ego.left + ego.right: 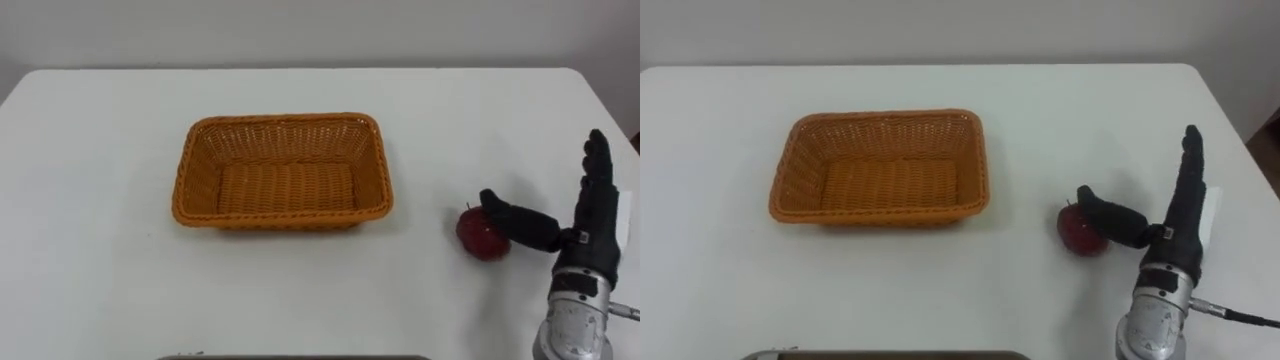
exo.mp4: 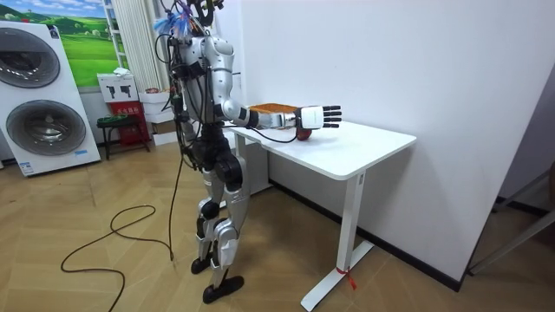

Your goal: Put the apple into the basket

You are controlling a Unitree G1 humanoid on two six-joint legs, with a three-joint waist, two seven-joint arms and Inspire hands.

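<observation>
Lower right of the frame: apple [image 1: 481, 237] on the table [image 1: 100, 150], well apart from the empty basket [image 1: 285, 119] at centre. Just right of it, right hand [image 1: 594, 226] with fingers [image 1: 597, 160] straight and unclenched, thumb seemingly touching the fruit's top. Could nudge the round apple into rolling toward the near edge if closed off-centre, leaving a weak pinch.

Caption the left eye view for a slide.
Open right hand at a red apple on the white table, right of an empty wicker basket.
</observation>
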